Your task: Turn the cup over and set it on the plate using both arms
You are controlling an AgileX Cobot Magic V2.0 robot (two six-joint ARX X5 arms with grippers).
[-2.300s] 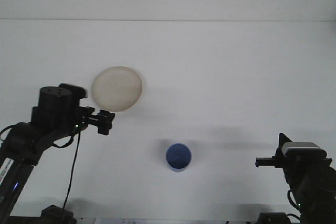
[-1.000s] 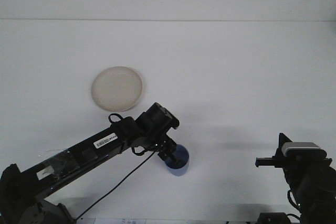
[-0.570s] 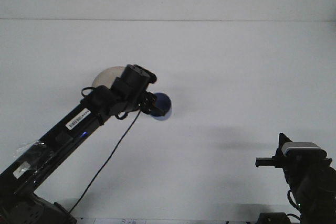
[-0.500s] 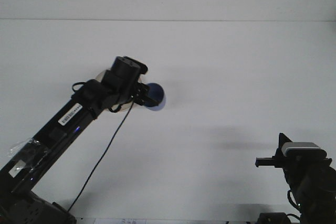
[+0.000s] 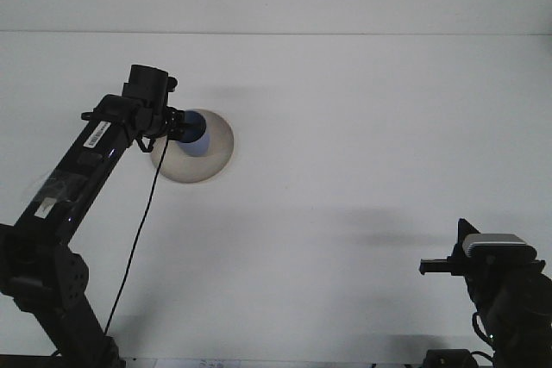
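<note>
Holding the blue cup (image 5: 197, 135) pinched above the plate (image 5: 211, 161), left end effector (image 5: 177, 125) nearer; right end effector (image 5: 431, 266) far off, state unclear.

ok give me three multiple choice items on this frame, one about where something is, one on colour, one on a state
1. Where is the cup?
A. over the plate
B. near the right pincer
C. at the table's far right edge

2. What colour is the cup?
A. red
B. blue
C. green

3. What is the left pincer doing?
A. resting on the table, away from everything
B. shut on the cup
C. holding the plate up

Answers:
1. A, the cup overlaps the plate's upper left part.
2. B, its visible body is blue.
3. B, the pincer meets the cup at the arm's tip, with the cup at the plate.
</note>
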